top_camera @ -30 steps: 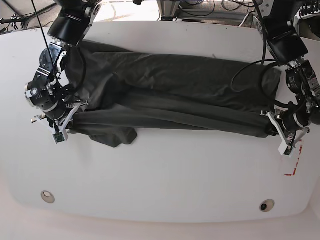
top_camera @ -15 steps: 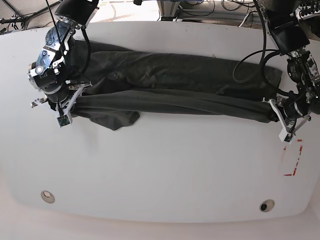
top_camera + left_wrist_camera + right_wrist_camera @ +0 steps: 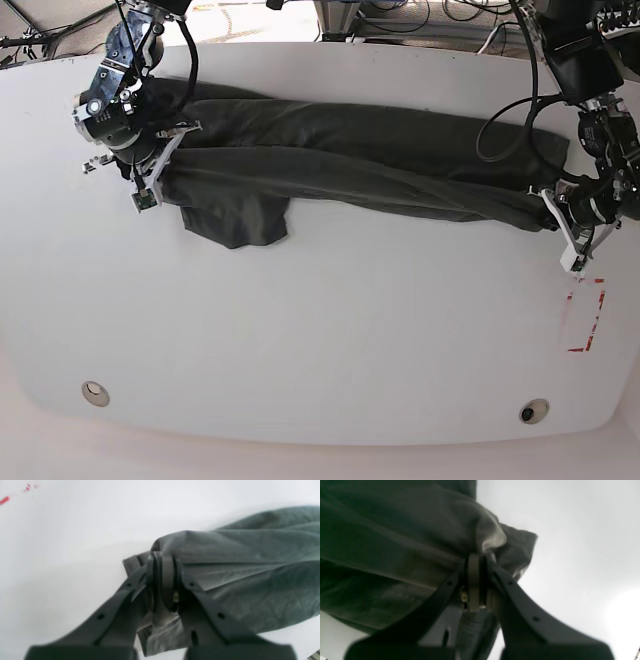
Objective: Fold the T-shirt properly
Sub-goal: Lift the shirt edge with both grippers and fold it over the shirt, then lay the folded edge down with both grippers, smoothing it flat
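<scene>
Now clamped tight, left gripper (image 3: 556,212) and right gripper (image 3: 160,160), one at each end of T-shirt (image 3: 340,165); long axis stretched straight between them, left gripper nearer the front.

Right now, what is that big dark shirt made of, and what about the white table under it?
The T-shirt looks like soft woven or knitted cloth, matte charcoal grey: it wrinkles, sags and bunches where each gripper pinches it. It could be cotton, but the look does not settle that. The table seems a hard, smooth white board, perhaps painted or laminated: it is flat with a faint sheen.
</scene>
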`<state>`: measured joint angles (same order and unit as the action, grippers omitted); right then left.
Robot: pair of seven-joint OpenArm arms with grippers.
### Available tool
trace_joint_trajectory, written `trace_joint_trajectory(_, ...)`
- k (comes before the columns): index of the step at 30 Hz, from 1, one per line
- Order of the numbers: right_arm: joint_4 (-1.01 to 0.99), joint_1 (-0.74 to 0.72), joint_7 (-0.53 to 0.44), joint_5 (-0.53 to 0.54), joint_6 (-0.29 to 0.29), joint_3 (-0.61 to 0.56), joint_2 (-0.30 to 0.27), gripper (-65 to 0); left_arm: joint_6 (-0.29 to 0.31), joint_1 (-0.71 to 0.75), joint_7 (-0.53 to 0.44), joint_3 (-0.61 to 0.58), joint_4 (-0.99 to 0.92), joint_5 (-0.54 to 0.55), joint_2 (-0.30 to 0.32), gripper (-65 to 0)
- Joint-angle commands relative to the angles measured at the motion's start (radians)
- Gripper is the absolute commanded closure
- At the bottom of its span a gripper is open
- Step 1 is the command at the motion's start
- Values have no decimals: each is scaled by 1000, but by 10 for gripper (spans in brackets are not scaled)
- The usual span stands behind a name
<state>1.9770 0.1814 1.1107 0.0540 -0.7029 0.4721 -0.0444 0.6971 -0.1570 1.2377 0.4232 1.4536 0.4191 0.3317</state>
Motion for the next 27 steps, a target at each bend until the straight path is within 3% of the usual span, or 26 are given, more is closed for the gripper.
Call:
trace_joint_trajectory(1,23,16,-11,16,5,4,-12,0,1,-20,-13,6,6,1,31,0)
trace_joint_trajectory(7,18,46,-11,27,5,4,-7,-8,1,-3,-14,4,6,1,33,0)
trace_joint_trajectory(9,18,56,-11,25,5,4,-5,-38,1,3,-14,4,6,1,34,-14)
trace_joint_trajectory(14,18,63,-11,25,5,4,-5,-252,1,4,-14,-42,6,1,42,-133)
trace_joint_trajectory(16,20,65,-11,27,5,6,-5,-382,1,4,-13,-86,6,1,63,-218)
trace_joint_trajectory(19,31,77,-11,33,5,9,-5,-491,1,3,-13,-134,8,1,79,-321)
trace_joint_trajectory(22,54,74,-14,66,5,44,-2,-517,1,0,-11,-154,19,8,100,-393)
trace_joint_trajectory(27,55,43,-14,235,5,135,-2,-515,1,-31,35,-151,100,10,106,-397)
